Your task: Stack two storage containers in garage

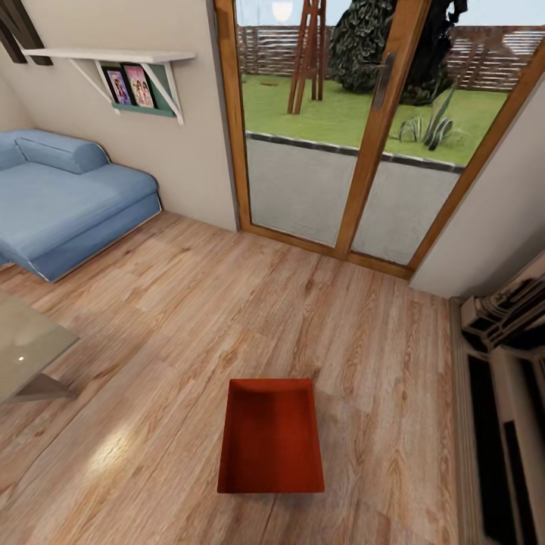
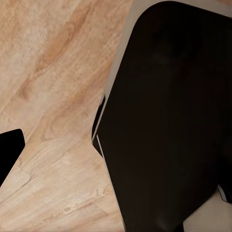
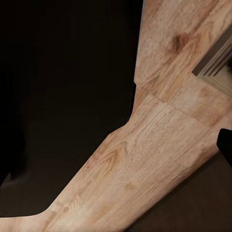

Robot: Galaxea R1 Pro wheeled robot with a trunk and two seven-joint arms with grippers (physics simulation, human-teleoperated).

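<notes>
One orange-red storage container (image 1: 270,439) sits on the light wood plank floor (image 1: 174,303) of the living room, low in the middle of the head view. It is empty and upright, with its long side running away from me. In the left wrist view a dark fingertip (image 2: 9,152) juts in at the frame's edge over the planks, beside a large black part of my body (image 2: 169,121). In the right wrist view a dark fingertip (image 3: 226,147) pokes in at the edge over the same wood. Neither jaw gap is readable.
A blue sofa (image 1: 60,197) stands at the far left, with a glass table (image 1: 26,348) nearer on the left. Wood-framed glass doors (image 1: 341,151) face a garden ahead. A wall shelf (image 1: 113,57) hangs above the sofa. An ornate dark-and-cream fixture (image 1: 507,378) lines the right edge.
</notes>
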